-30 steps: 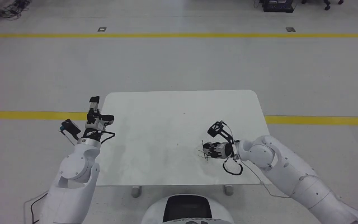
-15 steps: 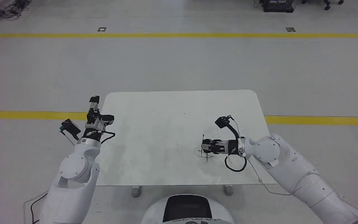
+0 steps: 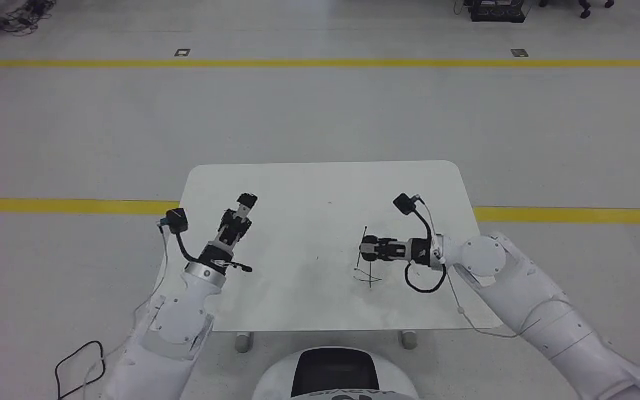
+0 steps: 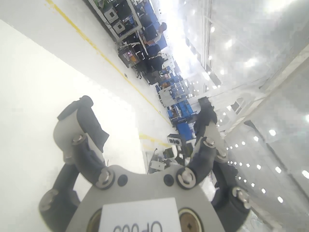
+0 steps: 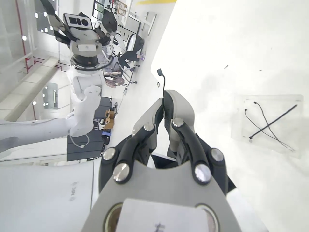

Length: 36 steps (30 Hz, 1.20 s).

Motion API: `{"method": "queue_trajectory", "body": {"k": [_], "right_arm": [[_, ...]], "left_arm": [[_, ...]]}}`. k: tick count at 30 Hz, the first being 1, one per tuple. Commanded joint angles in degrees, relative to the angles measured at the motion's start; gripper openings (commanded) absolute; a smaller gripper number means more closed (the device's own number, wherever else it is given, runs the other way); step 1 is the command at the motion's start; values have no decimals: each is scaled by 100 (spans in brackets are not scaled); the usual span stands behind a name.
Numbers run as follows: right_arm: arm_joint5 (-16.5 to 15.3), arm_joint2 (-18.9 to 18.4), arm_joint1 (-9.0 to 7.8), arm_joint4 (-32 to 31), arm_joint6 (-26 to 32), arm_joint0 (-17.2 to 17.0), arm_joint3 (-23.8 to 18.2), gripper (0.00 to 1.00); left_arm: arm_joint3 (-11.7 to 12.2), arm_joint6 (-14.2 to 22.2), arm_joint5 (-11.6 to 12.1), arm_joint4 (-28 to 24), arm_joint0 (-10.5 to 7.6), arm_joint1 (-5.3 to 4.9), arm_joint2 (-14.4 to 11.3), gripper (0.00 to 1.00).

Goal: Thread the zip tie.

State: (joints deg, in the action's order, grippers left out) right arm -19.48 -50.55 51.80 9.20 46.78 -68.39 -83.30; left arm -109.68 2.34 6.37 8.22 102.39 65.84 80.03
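My right gripper (image 3: 366,250) (image 5: 164,103) hovers over the table's (image 3: 300,190) right half, shut on a thin black zip tie (image 5: 164,85). The tie's strap rises from between the fingertips and ends in its small square head. In the top view the held zip tie (image 3: 365,234) shows as a thin dark line. My left gripper (image 3: 243,203) (image 4: 144,109) is open above the table's left part, with nothing between its fingers.
Three loose black zip ties (image 5: 272,121) (image 3: 368,278) lie crossed on a clear sheet (image 5: 284,102) on the table, just in front of my right gripper. The table is white with rounded corners, and a yellow floor line (image 3: 560,213) runs behind it.
My left arm has swung in from beyond the table's left edge to above its left part. My right gripper has turned and risen slightly from the loose ties, holding one tie.
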Motion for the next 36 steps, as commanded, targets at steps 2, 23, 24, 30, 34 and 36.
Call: {"method": "queue_trajectory", "body": {"k": [2, 23, 24, 30, 34, 36], "right_arm": [[0, 0, -2, -14, -9, -5, -6, 0], [42, 4, 129, 738, -38, 32, 282, 0], [112, 22, 144, 768, -88, 0, 236, 0], [414, -13, 221, 1370, 57, 72, 371, 0], [519, -39, 250, 1548, 88, 137, 489, 0], [519, -39, 250, 1548, 88, 137, 489, 0]], "left_arm": [[2, 4, -2, -67, 1, -1, 12, 100], [2, 30, -69, 2239, -258, 11, -810, 100], [12, -26, 1, 2784, -262, -7, -848, 100], [34, -430, -3, 4639, -132, -56, -1039, 100], [50, -568, -146, 4789, -115, -47, -1077, 100], [50, -568, -146, 4789, -115, -47, -1077, 100]]}}
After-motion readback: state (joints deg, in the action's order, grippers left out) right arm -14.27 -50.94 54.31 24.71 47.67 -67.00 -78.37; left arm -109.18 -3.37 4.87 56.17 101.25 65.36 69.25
